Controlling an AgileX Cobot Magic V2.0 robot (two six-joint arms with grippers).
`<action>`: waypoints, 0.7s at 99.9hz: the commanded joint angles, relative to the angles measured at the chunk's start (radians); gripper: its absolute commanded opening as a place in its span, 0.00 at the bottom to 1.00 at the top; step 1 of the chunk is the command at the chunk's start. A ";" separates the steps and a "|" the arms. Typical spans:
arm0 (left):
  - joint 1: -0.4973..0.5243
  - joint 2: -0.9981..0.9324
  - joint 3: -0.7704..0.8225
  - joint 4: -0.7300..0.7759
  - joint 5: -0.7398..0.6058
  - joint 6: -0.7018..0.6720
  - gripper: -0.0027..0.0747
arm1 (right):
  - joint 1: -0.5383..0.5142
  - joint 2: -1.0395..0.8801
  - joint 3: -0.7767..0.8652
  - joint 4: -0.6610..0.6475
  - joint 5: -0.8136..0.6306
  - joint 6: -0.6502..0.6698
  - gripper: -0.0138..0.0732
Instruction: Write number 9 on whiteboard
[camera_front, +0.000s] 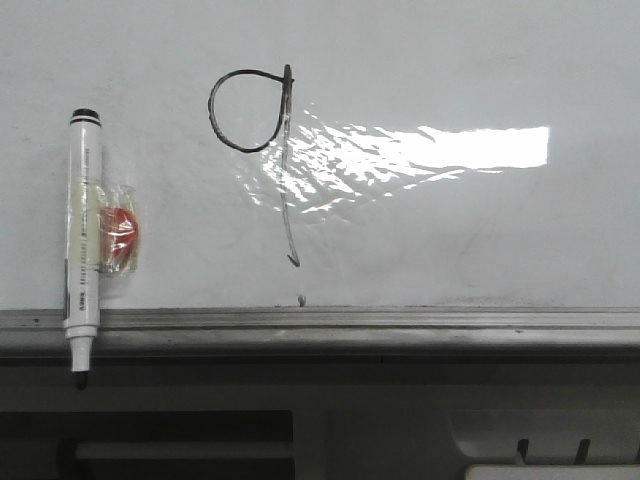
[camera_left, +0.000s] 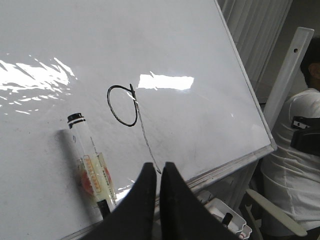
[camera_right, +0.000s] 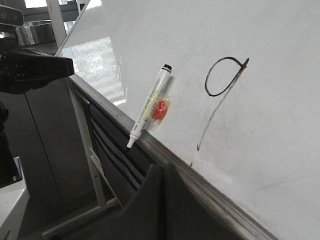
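The number 9 (camera_front: 285, 190) is a thin black figure on the whiteboard (camera_front: 450, 230), with a rounded loop at the upper left and a long tail ending in a small hook above the grey ledge (camera_front: 400, 320). It also shows in the left wrist view (camera_left: 145, 140) and the right wrist view (camera_right: 215, 112). A white marker (camera_front: 83, 230) hangs on the board left of the 9, tip down over the ledge, stuck by tape and a red disc (camera_front: 120, 232). My left gripper (camera_left: 157, 167) is shut and empty, off the board near the tail's end. My right gripper (camera_right: 164, 167) is shut and empty, below the ledge.
A bright glare patch (camera_front: 450, 148) lies right of the 9. A person in a white shirt (camera_left: 300, 150) sits beyond the board's far edge. A white tray (camera_left: 227, 220) sits below the ledge. A dark arm part (camera_right: 30, 67) shows past the board's end.
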 joint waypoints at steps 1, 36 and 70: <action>-0.005 0.009 0.009 0.003 -0.064 0.002 0.01 | 0.001 -0.002 -0.017 -0.013 -0.088 -0.011 0.08; -0.005 0.009 0.021 0.003 -0.064 0.002 0.01 | 0.001 -0.002 -0.017 -0.013 -0.080 -0.011 0.08; 0.050 0.009 0.041 0.216 -0.090 0.002 0.01 | 0.001 -0.002 -0.017 -0.013 -0.080 -0.011 0.08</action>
